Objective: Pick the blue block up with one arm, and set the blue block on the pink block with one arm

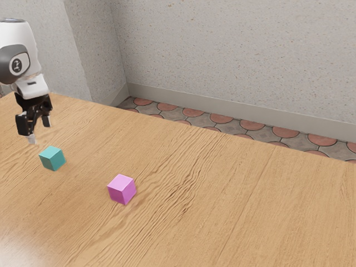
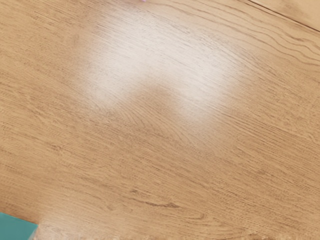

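Note:
The blue block [image 1: 52, 158], teal in colour, sits on the wooden table [image 1: 222, 200] toward the exterior view's left. Resting to its right and nearer the front is the pink block [image 1: 122, 188], with a clear gap between the two. My gripper [image 1: 34, 128] hangs above the table, up and to the left of the blue block, with its fingers apart and nothing between them. In the wrist view a corner of the blue block [image 2: 15, 228] shows beside bare table [image 2: 165, 125].
A grey speckled wall [image 1: 233, 50] and a tiled floor strip [image 1: 250, 125] lie beyond the table's far edge. The wooden surface stretches wide to the exterior view's right of the blocks.

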